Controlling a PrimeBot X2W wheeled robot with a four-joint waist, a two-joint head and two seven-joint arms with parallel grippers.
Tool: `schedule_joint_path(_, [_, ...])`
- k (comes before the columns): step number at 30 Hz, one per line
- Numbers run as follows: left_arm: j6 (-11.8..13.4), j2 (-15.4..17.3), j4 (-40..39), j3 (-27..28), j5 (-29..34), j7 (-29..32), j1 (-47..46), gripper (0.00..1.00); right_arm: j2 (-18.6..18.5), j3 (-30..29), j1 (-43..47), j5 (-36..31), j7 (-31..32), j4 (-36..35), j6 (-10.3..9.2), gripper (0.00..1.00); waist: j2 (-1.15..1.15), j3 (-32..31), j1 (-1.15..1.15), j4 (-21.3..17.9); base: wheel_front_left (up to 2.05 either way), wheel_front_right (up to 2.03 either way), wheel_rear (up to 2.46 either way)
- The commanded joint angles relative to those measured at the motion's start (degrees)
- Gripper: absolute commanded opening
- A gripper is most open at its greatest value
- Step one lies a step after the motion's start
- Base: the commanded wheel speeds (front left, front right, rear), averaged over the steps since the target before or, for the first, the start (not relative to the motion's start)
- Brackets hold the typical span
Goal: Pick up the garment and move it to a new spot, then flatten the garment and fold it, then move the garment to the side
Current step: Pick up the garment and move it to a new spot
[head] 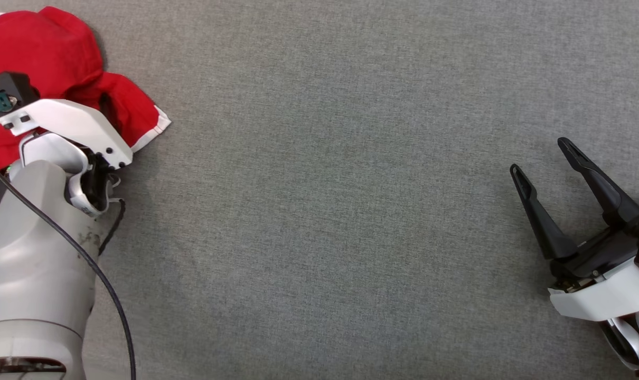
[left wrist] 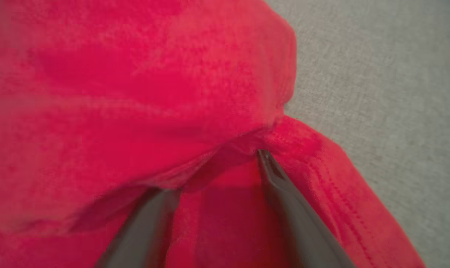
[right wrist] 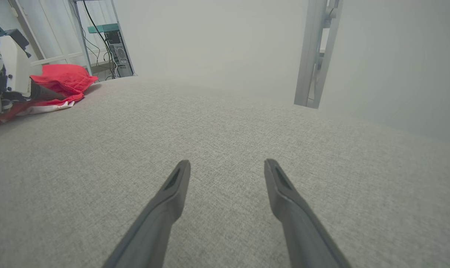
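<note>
At the far left of the grey surface [head: 325, 211] we find the garment [head: 50, 53], a red heap, crumpled and not yet flattened. Its white hem [head: 158, 126] lies on the surface and points toward the middle. The left arm [head: 34, 253] reaches over the heap from below in the head view, a black cable [head: 103, 285] trailing along it, and its pale wrist covers part of the red cloth.

In the left wrist view we see the left gripper [left wrist: 214, 173] pushed into the folds. Its fingers [left wrist: 292, 208] stand wide apart, released, with no cloth pinched between them. One tip is hidden under a drooping fold; the other touches the cloth beside a stitched seam [left wrist: 333, 186]. The view is blurred close up.

We see the right gripper [head: 538, 155] well apart from the garment, at the lower right of the head view, over bare surface. Its fingers [head: 589, 179] are spread and grasp nothing. Its wrist view shows the garment far off to the left, a metal post [right wrist: 314, 56] beyond the surface's edge, and a computer [right wrist: 117, 52] behind the heap.
</note>
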Motion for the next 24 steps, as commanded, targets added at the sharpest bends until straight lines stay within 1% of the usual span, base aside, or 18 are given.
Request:
schedule_joint_path(1, [-0.7, -1.6, 3.0, -1.0, -0.1, 3.3, 2.5, 1.0, 0.1, 0.0, -0.5, 0.1, 0.0, 0.3, -0.02, 1.0, 0.0, 0.1, 0.0, -0.4, 0.0, 0.0, 0.0])
schedule_joint_path(3, [-2.0, -1.9, 4.6, -1.4, -0.8, 6.6, 2.9, 1.0, 0.3, -0.1, -0.7, 0.1, 0.0, 0.4, -0.02, 1.0, 0.0, 0.1, 0.0, -0.8, 0.0, 0.0, 0.0])
schedule_joint_path(6, [-4.2, -2.4, 5.9, -1.9, -1.4, 9.7, 3.9, 1.0, 1.0, -0.8, -1.3, 0.1, 0.0, 0.2, -0.02, 1.0, 0.0, 0.1, 0.0, -1.4, 0.0, 0.0, 0.0])
schedule_joint_path(12, [-6.5, -2.2, 6.8, -3.1, -1.7, 12.5, 5.6, 1.0, 2.0, -1.0, -1.4, 0.1, 0.0, 0.5, -0.02, 1.0, 0.0, -1.0, 0.0, -2.3, 0.0, 0.0, 0.0])
schedule_joint_path(13, [-7.1, -2.1, 6.3, -3.5, -1.3, 11.9, 5.9, 0.49, 2.2, -0.9, -1.4, 0.2, 0.0, 0.6, -0.02, 1.0, 0.0, -1.3, 0.0, -2.5, 0.0, 0.0, 0.0])
schedule_joint_path(14, [-7.1, -1.8, 5.6, -3.4, -1.2, 10.1, 6.0, 0.14, 2.4, -0.7, -1.3, 0.1, 0.0, 0.7, -0.02, 1.0, 0.0, -1.7, 0.0, -2.6, 0.0, 0.0, 0.0])
schedule_joint_path(15, [-7.2, -1.3, 4.9, -3.5, -0.8, 8.4, 6.0, 0.0, 2.7, -0.6, -1.3, 0.1, 0.0, 0.8, -0.02, 1.0, 0.0, -2.1, 0.0, -2.7, 0.0, 0.0, 0.0])
schedule_joint_path(17, [-6.5, -0.2, 3.2, -3.1, -0.5, 4.4, 6.0, 0.0, 3.3, -0.4, -1.3, 0.1, 0.0, 1.1, -0.02, 1.0, 0.0, -3.2, 0.0, -3.1, 0.0, 0.0, 0.0])
schedule_joint_path(19, [-6.2, 1.0, 0.8, -2.0, -0.8, -1.0, 6.0, 0.0, 4.2, -0.5, -1.3, 0.3, 0.0, 1.3, -0.02, 1.0, 0.0, -4.4, 0.0, -3.6, 0.0, 0.0, 0.0])
schedule_joint_path(22, [-5.1, 1.9, -3.1, -0.8, -0.1, -10.6, 6.5, 0.0, 5.3, -0.2, -1.1, 0.1, 0.0, 1.9, -0.02, 1.0, 0.0, -6.9, 0.0, -4.4, 0.0, 0.0, 0.0])
schedule_joint_path(24, [-5.2, 1.8, -5.8, 0.9, -1.2, -17.4, 7.7, 0.0, 6.3, -0.3, -0.7, -0.1, 0.0, 2.3, -0.02, 1.0, 0.0, -8.9, 0.0, -5.0, 0.0, 0.0, 0.0])
